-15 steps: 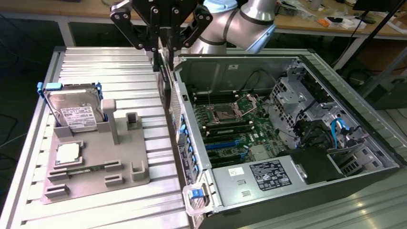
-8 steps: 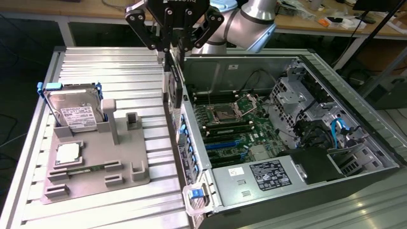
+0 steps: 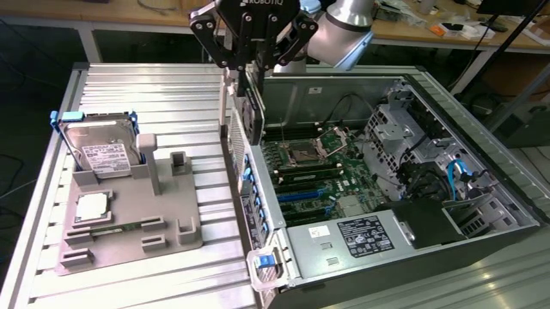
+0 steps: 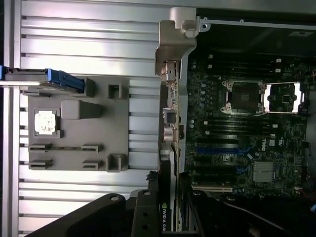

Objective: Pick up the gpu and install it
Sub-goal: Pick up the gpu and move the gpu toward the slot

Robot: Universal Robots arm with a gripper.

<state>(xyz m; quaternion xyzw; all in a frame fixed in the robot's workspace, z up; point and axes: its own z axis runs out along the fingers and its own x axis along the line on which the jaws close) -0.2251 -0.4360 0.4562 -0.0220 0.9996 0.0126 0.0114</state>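
Your gripper [image 3: 255, 63], at twelve o'clock in the exterior view, clamps the gpu [image 3: 252, 112]. It hangs edge-down, likely so its connector suits the motherboard [image 3: 313, 174] slots.

Ribbed metal table [image 3: 154, 90]: grey fixture [image 3: 129, 215] and open computer case [image 3: 331, 96] side by side on it.

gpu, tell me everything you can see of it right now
The thin dark rectangular gpu card hangs on edge, roughly upright, clamped at its top between the fingers of the black gripper. It is in the air over the rear wall of the open grey computer case, not yet seated in the green motherboard. Its narrow edge bears an NVIDIA label.
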